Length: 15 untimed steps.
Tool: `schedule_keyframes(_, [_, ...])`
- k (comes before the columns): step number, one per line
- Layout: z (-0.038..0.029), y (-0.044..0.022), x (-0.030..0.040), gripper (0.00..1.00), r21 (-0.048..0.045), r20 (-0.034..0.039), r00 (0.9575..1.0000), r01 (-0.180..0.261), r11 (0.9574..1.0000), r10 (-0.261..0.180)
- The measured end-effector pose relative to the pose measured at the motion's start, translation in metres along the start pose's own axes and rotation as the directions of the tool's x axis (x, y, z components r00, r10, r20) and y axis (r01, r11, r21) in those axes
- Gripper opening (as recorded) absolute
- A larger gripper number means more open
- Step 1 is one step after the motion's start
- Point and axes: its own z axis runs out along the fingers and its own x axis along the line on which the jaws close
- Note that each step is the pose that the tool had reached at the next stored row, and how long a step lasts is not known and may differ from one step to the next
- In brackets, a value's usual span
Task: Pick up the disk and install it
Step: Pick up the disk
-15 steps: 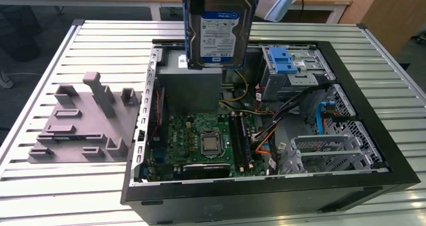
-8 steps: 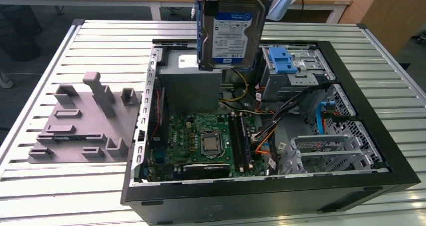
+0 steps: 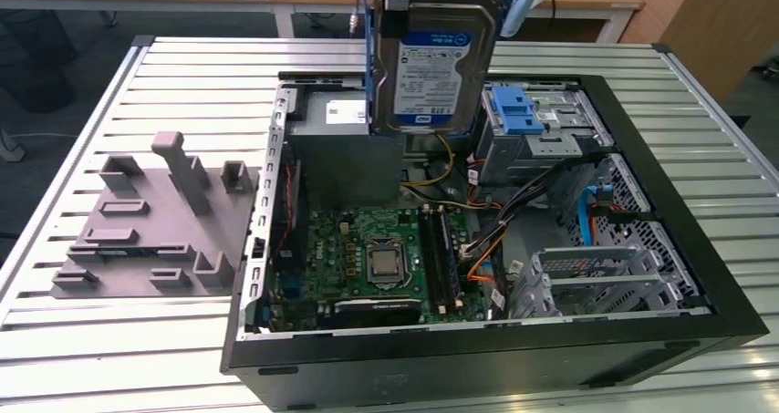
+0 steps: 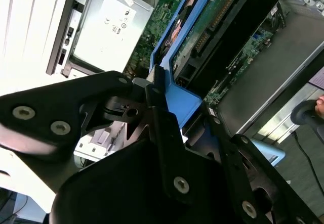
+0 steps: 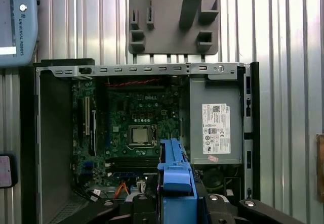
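Our hand pinches the disk by its blue bracket above the open computer case. We judge it stiff, fairly heavy and shock-sensitive.

**Disk hangs over the case's far end**

Your computer case lies on its side on the slatted table. The fixture plate sits just beside it on the exterior view's left. Inside the case you have the motherboard on the floor. The power supply box lies beyond it, and the drive cage is on the exterior view's right of that box. The disk hangs upright above that far end, its bracket clamped between the fingers of the gripper.
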Motion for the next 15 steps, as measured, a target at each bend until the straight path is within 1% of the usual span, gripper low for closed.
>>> schedule_keyframes(3, [0.0001, -0.0012, 0.0048, 0.36, 0.0, 0.0001, 1.0, -0.001, 1.0, 0.001])
schedule_keyframes(5, [0.0002, -0.0037, 0.0065, 0.36, 0.0, 0.0001, 1.0, -0.002, 1.0, 0.002])
schedule_keyframes(12, [0.0, -0.0217, 0.008, 0.36, -0.0001, 0.0, 1.0, -0.002, 1.0, 0.002])
schedule_keyframes(15, [0.0001, -0.0243, 0.008, 0.36, 0.0, 0.0002, 1.0, -0.002, 1.0, 0.002])
